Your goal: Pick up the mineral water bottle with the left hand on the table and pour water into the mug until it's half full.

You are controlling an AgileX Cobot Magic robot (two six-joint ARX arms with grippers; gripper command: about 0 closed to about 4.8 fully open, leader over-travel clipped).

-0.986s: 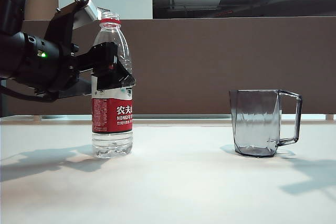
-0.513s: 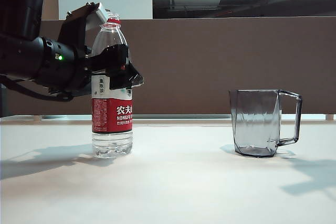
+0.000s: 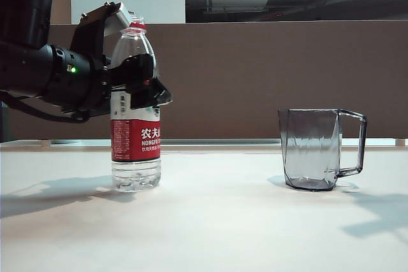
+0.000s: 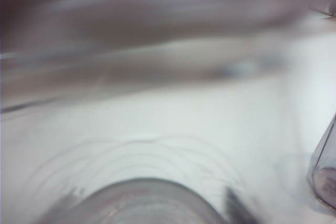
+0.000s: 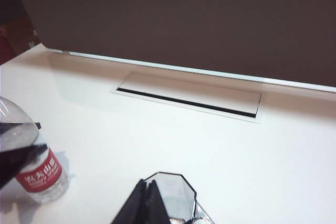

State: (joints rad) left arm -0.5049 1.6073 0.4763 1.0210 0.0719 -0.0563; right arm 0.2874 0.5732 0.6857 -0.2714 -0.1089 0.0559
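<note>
The left gripper (image 3: 131, 62) straddled the upright mineral water bottle (image 3: 136, 133) above its label, jaws partway in, contact unclear; the mug (image 3: 315, 150) stood well apart. The right gripper (image 5: 147, 203), narrow, hung above the mug.

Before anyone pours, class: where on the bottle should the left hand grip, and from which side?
Grip the bottle on its straight upper body, just above the red label, coming level from the left, away from the mug. It stands upright, and the left hand already straddles that part there, so a sideways grip probably suits tipping it.
</note>
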